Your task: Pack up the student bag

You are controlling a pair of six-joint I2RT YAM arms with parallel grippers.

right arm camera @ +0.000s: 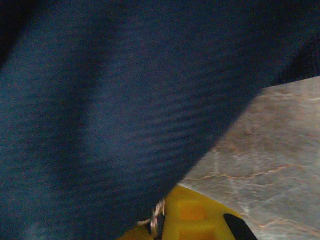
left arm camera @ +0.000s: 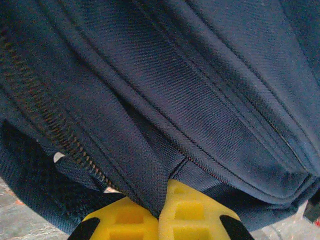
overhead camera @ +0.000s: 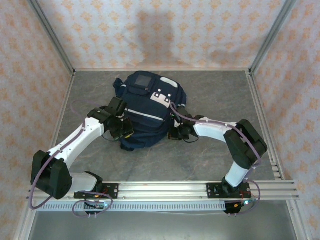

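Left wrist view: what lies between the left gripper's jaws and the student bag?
Nothing: in the left wrist view the left gripper is shut on a fold of the student bag, with no gap.

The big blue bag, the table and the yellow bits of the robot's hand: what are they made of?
The student bag looks like woven cloth, matt: a fine ribbed weave and stitched seams show. The table looks like grey stone or a stone-printed sheet, with pale veins; which, I cannot tell. The yellow fingers of the left hand look like moulded plastic or rubber, with square recesses.
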